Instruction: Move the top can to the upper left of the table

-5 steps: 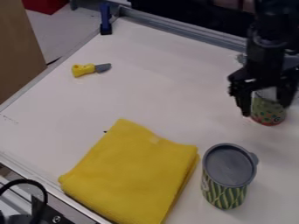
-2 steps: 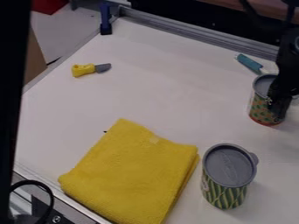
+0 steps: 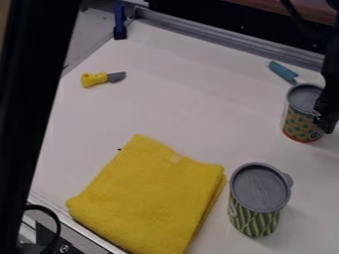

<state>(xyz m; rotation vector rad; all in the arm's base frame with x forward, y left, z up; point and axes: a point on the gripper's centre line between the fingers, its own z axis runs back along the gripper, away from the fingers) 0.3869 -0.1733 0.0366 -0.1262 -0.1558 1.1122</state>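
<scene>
Your top can stands upright at the right of the surface, with the claw at its right side; you can't tell from here whether that claw is spread or pinching. The carry to the upper left and the set-down look undone. The can's label shows green spots and a small round mark.

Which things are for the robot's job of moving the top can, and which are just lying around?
For the job:
- top can, with a gray lid
- claw, right by that can
- table, where the can should go to the upper left

Just lying about:
- lower can
- yellow cloth
- yellow-handled thing
- blue-handled tool
</scene>
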